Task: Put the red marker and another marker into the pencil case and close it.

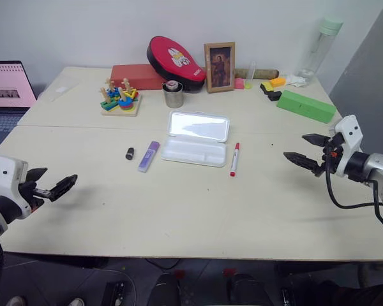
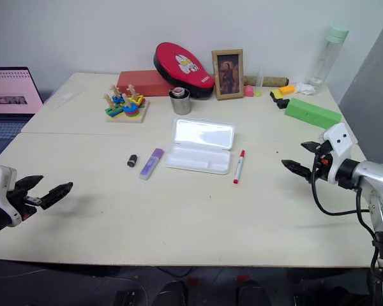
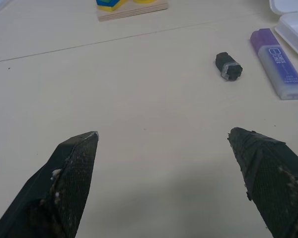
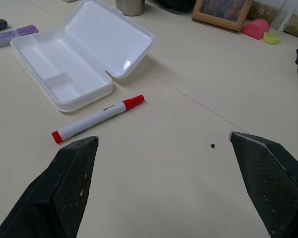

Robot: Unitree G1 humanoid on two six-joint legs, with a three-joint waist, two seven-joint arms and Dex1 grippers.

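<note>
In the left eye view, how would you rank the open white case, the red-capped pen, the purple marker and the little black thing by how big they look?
1. pencil case, clearly largest.
2. red marker, longest of the rest but slim.
3. lavender marker, shorter and wider; close to the red one overall.
4. small black item, smallest.

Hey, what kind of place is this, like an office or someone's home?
Probably an office or lab workspace set up for practice: a plain table against a bare wall, a laptop at one end, and loose desk items like a pencil case and markers.
</note>
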